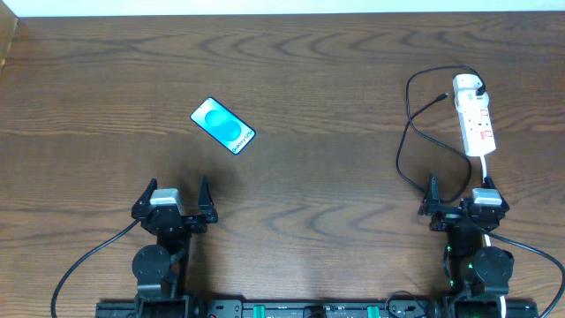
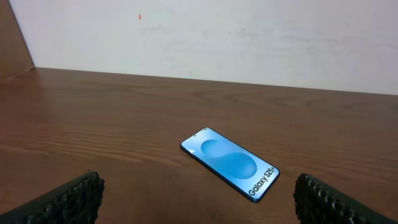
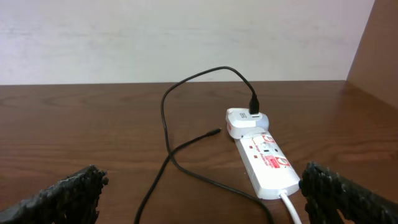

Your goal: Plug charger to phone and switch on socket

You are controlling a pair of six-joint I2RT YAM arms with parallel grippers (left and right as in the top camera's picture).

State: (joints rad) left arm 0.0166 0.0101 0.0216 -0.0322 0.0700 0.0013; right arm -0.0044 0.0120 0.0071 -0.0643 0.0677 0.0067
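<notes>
Fingers of the left arm, the left fingers (image 1: pixel 205 190), stand wide apart and released, with nothing between them, at the near left part of the desk (image 1: pixel 309 71); in the left wrist view their dark ribbed pads (image 2: pixel 74 199) show at both lower corners. Just beyond them, a little to the right, the phone (image 1: pixel 222 125) lies flat on the wood with its blue screen up, turned diagonally, and the black "Galaxy" text is at its nearer right end (image 2: pixel 230 163). The right fingers (image 1: pixel 433 190) at the near right are released as well and grasp nothing. Beyond them lies the socket (image 1: pixel 475 119), a white strip with red marks, running from near to far, and its white lead (image 1: pixel 487 172) comes toward the right arm. The white plug head of the charger (image 1: pixel 468 87) sits in the far end of the socket (image 3: pixel 267 160). From there the thin black cable (image 3: pixel 165 106) loops to the left and comes near to the right fingers. Its connector tip (image 3: pixel 216 131) rests free on the desk just left of the socket, well apart from the phone. Whether the switches are on I cannot tell.
</notes>
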